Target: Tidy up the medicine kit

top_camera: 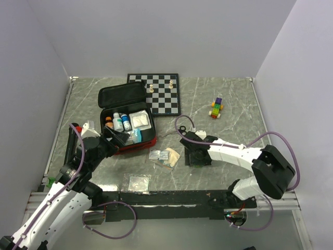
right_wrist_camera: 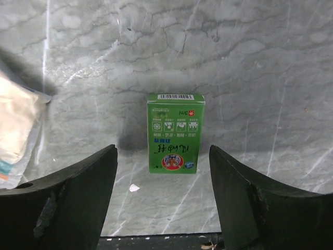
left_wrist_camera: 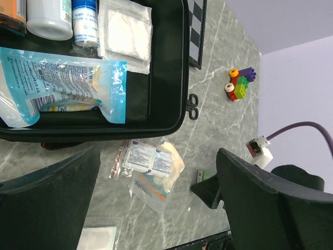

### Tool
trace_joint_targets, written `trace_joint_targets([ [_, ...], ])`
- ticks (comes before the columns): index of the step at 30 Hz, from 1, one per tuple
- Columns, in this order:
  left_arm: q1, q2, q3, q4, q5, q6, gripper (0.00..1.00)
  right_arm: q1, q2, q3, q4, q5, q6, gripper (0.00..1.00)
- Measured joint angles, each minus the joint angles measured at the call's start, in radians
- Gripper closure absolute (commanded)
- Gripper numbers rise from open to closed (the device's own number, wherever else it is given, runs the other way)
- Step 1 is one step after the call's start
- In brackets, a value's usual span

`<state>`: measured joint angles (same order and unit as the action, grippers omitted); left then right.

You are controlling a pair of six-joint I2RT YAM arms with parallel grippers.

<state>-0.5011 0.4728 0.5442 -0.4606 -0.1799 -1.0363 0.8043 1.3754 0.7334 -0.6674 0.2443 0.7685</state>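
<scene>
The left claw (top_camera: pixel 115 138) hangs over the near left corner of the medicine kit (top_camera: pixel 122 95), a soft square zippered case, red outside and black inside. It lies open toward the left of the grey marble-patterned table (top_camera: pixel 234 130) with its lid thrown back. This claw's fingers are spread wide and carry nothing. The wrist view looks down past them onto a blue-and-white foil pouch (left_wrist_camera: pixel 62 83) lying in the near part of the case, below a row of small bottles (top_camera: pixel 118 123) and a white gauze pad (top_camera: pixel 140 120). Just right of the kit's near corner, a few loose flat sachets (top_camera: pixel 164 156) lie on the table, outside the case. Right of those again, and so well right of the kit, the right claw (right_wrist_camera: pixel 164 200) is lowered over a small green cardboard box (right_wrist_camera: pixel 174 133). That box appears to lie flat with its printed face up. It sits just ahead of the fingertips, centred on the gap between them, with its long axis running straight away from the claw. The jaws would therefore close across its narrow width. They stand wide apart, clear of both sides of the box and touching nothing. The right arm is plainly the nearer one. The likely next step is a short advance and a squeeze, followed by a carry leftward to the kit.
</scene>
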Motion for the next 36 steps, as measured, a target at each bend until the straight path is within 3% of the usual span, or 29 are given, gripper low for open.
trace_joint_targets([
  [13,0.000,-0.008,0.000,0.000,0.000,0.000,0.04,0.000,0.019,-0.022,0.039,-0.014,0.000,0.51],
  [27,0.000,-0.011,0.000,0.000,0.000,0.000,0.04,0.008,-0.066,-0.005,0.026,-0.003,-0.012,0.59],
  [32,0.000,-0.023,0.000,-0.018,-0.010,0.000,0.04,0.019,-0.139,0.134,-0.027,0.014,-0.065,0.60],
  [36,0.000,-0.040,0.006,-0.039,-0.031,0.000,0.04,0.021,-0.107,0.291,-0.022,0.016,-0.129,0.60],
])
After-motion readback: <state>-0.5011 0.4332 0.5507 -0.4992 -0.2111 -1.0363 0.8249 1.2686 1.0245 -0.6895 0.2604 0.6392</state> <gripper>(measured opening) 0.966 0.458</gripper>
